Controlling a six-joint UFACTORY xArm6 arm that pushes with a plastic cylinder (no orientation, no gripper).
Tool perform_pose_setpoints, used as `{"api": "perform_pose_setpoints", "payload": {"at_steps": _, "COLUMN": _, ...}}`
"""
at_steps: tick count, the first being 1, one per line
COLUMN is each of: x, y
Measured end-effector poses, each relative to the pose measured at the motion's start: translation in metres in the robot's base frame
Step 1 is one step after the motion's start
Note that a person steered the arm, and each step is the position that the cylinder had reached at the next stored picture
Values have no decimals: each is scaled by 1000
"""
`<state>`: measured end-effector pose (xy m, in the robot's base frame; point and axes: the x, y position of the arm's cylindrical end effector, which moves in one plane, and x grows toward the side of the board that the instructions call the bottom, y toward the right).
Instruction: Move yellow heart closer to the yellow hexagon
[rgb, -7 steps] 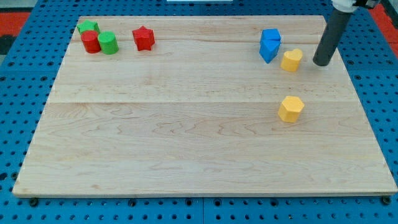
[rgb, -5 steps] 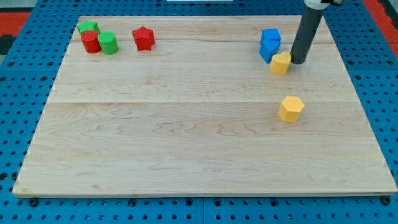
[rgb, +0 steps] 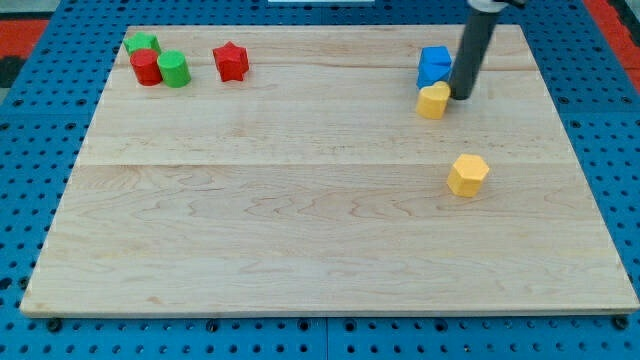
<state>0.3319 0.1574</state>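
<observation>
The yellow heart lies at the view's upper right, just below the blue blocks. The yellow hexagon lies lower down, to the heart's lower right, well apart from it. My tip rests on the board right against the heart's right side, with the dark rod rising out of the view's top. The rod stands just to the right of the blue blocks.
A red star lies at the upper left of the wooden board. Further left are a green cylinder, a red cylinder and a green block in a tight cluster.
My tip has moved to the view's left, met the yellow heart and pushed it leftward under the blue blocks. The hexagon and the other blocks have not moved.
</observation>
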Motion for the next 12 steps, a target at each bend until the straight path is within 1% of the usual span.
{"api": "perform_pose_setpoints", "payload": {"at_steps": 1, "x": 18, "y": -37}}
{"api": "perform_pose_setpoints", "payload": {"at_steps": 2, "x": 57, "y": -78}}
{"api": "perform_pose_setpoints", "payload": {"at_steps": 3, "x": 62, "y": -121}}
{"api": "perform_pose_setpoints", "payload": {"at_steps": 4, "x": 57, "y": -168}}
{"api": "perform_pose_setpoints", "payload": {"at_steps": 5, "x": 76, "y": -189}}
{"api": "perform_pose_setpoints", "payload": {"at_steps": 6, "x": 77, "y": -171}}
{"api": "perform_pose_setpoints", "payload": {"at_steps": 7, "x": 81, "y": -179}}
{"api": "perform_pose_setpoints", "payload": {"at_steps": 8, "x": 95, "y": -229}}
{"api": "perform_pose_setpoints", "payload": {"at_steps": 9, "x": 105, "y": -213}}
{"api": "perform_pose_setpoints", "payload": {"at_steps": 11, "x": 106, "y": -95}}
{"api": "perform_pose_setpoints", "payload": {"at_steps": 12, "x": 106, "y": -75}}
